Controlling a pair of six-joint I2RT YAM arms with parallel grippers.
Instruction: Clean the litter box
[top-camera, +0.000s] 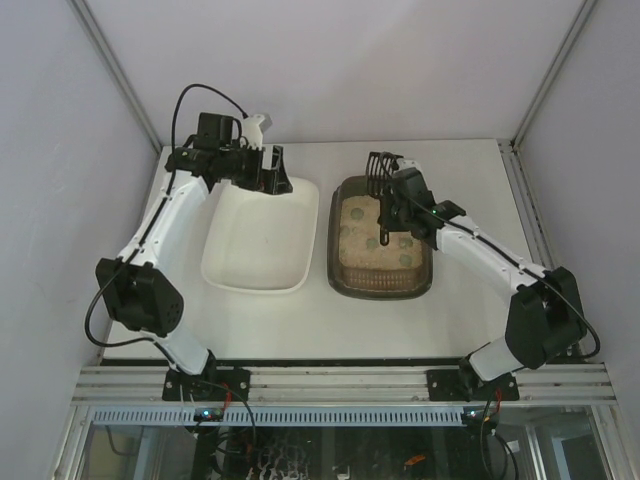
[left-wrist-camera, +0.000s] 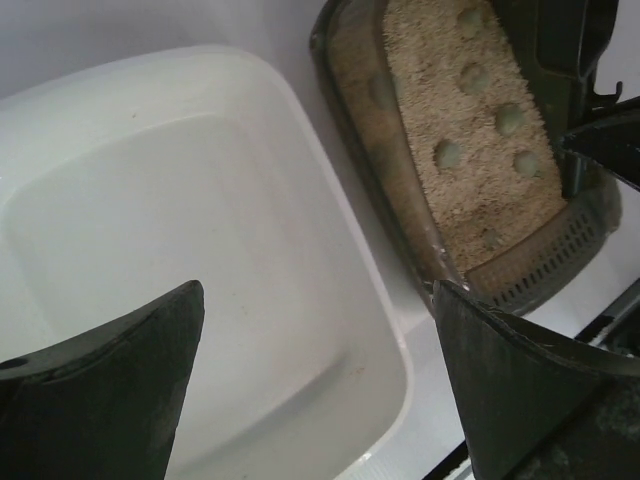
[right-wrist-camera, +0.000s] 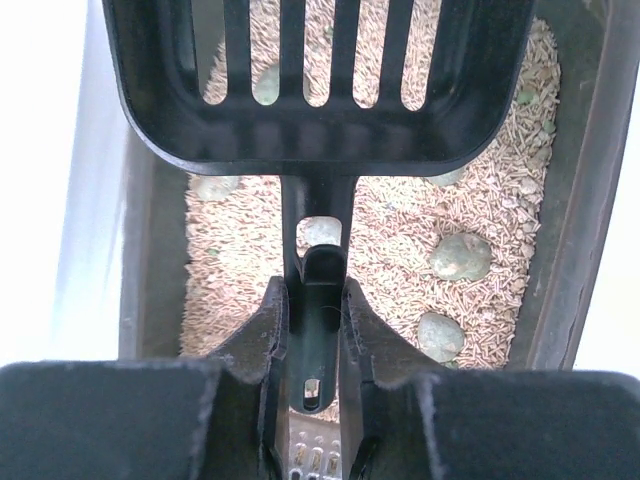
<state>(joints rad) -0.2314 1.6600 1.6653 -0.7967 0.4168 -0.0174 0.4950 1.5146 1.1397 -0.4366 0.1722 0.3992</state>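
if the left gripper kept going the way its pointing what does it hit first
The left gripper would probably meet the white tray, its bare floor filling the gap between the open fingers; nothing shows in between, though depth is unclear.

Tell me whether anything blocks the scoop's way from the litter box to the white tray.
Nothing visible blocks the scoop; only bare table separates litter box and white tray. The open left gripper hangs over the tray's far edge.
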